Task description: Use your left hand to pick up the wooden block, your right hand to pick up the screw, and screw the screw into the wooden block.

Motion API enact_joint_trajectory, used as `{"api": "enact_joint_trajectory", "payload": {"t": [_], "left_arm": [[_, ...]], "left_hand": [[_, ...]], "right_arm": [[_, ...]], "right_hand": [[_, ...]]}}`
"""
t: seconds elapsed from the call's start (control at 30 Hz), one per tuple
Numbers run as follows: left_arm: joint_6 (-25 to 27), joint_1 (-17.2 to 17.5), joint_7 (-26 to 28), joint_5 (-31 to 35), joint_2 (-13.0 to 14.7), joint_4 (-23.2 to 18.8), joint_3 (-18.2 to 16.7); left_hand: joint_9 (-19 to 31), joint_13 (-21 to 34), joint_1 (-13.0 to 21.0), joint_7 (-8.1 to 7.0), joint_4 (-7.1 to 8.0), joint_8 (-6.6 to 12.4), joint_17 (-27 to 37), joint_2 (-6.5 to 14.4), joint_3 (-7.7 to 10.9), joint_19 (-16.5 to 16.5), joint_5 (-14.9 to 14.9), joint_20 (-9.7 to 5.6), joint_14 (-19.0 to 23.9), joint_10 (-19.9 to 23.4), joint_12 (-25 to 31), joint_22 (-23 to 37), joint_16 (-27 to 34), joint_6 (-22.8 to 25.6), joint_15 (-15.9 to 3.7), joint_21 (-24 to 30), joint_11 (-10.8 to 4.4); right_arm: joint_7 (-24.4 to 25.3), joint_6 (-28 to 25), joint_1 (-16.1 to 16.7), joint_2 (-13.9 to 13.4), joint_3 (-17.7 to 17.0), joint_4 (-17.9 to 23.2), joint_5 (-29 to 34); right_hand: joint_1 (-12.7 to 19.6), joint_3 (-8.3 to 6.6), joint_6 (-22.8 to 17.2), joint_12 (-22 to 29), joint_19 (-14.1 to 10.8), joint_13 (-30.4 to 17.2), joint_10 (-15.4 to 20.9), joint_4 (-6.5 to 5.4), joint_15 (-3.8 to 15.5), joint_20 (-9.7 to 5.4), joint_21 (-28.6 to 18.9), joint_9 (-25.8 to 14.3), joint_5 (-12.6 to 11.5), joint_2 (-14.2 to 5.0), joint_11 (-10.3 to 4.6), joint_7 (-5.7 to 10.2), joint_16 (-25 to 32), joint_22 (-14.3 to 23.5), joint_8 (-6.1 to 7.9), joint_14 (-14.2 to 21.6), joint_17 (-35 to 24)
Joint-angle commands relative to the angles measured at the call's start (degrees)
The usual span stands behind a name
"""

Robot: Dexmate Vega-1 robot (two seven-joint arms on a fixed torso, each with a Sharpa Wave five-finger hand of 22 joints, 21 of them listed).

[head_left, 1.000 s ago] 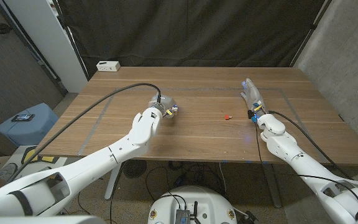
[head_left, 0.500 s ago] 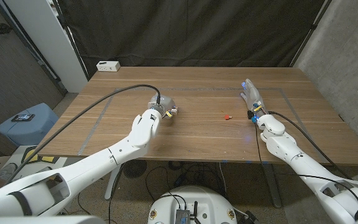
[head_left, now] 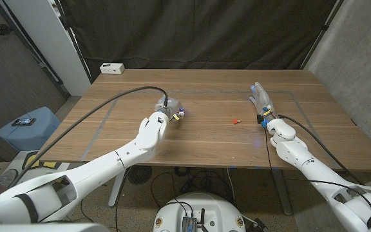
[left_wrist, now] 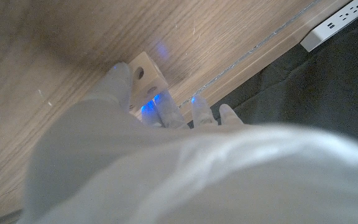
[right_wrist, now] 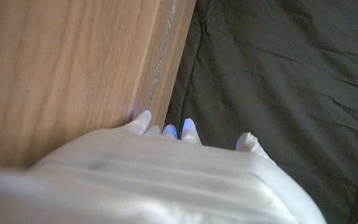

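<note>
A small pale wooden block (left_wrist: pixel 143 78) with a round hole in one face lies on the table left of centre. My left hand (head_left: pixel 167 111) is curled over it. In the left wrist view the thumb (left_wrist: pixel 118 84) presses one side and the fingers (left_wrist: pixel 166 112) close against the other. The block's edge (head_left: pixel 181 113) peeks out beside the hand in the head view. A small red screw (head_left: pixel 236 120) lies on the wood right of centre. My right hand (head_left: pixel 261 100) stands a short way to the screw's right, fingers stretched out and apart, holding nothing.
A white power strip (head_left: pixel 112 67) sits at the table's far left corner, also seen as the power strip (left_wrist: pixel 340 25) in the left wrist view. A black curtain hangs behind the table. A blue stool (head_left: pixel 28 127) stands on the floor to the left.
My left hand has shifted slightly at the block, its fingers settling closer around it. The right hand and the screw have not moved.
</note>
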State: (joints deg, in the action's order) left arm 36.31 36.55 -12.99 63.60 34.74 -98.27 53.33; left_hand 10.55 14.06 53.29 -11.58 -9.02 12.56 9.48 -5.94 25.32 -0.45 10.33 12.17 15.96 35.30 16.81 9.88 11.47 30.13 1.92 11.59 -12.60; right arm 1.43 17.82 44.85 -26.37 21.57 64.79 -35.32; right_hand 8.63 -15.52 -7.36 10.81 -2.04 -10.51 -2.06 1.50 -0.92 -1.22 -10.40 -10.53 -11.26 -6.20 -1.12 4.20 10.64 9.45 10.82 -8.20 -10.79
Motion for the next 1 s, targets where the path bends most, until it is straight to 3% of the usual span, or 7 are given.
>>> {"api": "enact_joint_trajectory", "payload": {"t": [0.03, 0.8, 1.0], "left_arm": [[0.30, -0.82, 0.85, -0.43, -0.65, 0.75, 0.92], [1.45, -0.08, 4.97, -0.74, -0.88, 0.96, 1.12], [1.33, -0.20, 5.61, -1.06, -0.79, 0.82, 1.05]], "left_hand": [[0.11, 0.62, 0.82, 0.68, 0.01, -0.04, 0.31, 0.02, -0.46, 0.62, 0.03, 0.10, 1.23, 1.65, 0.65, 0.09, -0.06, 1.77, -0.28, -0.22, -0.06], [0.48, 5.16, 3.68, 0.66, 0.17, 1.86, 0.61, 0.25, -4.01, 8.34, -0.13, -0.11, 10.58, 13.10, 4.60, 0.12, 0.60, 16.67, -5.83, 0.17, -0.18], [0.50, 5.49, 3.96, 0.46, 0.20, 1.86, 0.65, 0.26, -4.37, 9.13, -0.14, -0.07, 11.31, 14.26, 4.78, 0.12, 0.63, 17.61, -6.62, 0.16, -0.17]], "right_arm": [[-0.24, 0.08, 0.03, -0.39, -0.25, -0.25, -0.18], [-0.80, -0.08, 0.12, -0.54, -0.30, -0.68, -0.51], [-0.92, -0.02, -0.01, -0.52, -0.25, -0.87, -0.45]], "right_hand": [[-0.11, -0.28, 0.04, 0.25, 0.03, -0.16, 0.13, 0.33, 0.00, -0.12, -0.25, -0.09, -0.40, 0.50, -0.15, 0.37, 0.48, 0.14, 0.04, -0.61, -0.11], [-0.23, -0.35, 0.14, 0.25, -0.02, -0.16, 0.14, 0.41, 0.07, -0.15, -0.29, -0.10, -0.38, 0.51, -0.22, 0.45, 0.54, 0.14, 0.02, -0.54, -0.11], [-0.25, -0.36, 0.09, 0.25, -0.04, -0.16, 0.13, 0.42, 0.08, -0.17, -0.30, -0.10, -0.38, 0.52, -0.22, 0.47, 0.55, 0.14, 0.04, -0.52, -0.11]]}}
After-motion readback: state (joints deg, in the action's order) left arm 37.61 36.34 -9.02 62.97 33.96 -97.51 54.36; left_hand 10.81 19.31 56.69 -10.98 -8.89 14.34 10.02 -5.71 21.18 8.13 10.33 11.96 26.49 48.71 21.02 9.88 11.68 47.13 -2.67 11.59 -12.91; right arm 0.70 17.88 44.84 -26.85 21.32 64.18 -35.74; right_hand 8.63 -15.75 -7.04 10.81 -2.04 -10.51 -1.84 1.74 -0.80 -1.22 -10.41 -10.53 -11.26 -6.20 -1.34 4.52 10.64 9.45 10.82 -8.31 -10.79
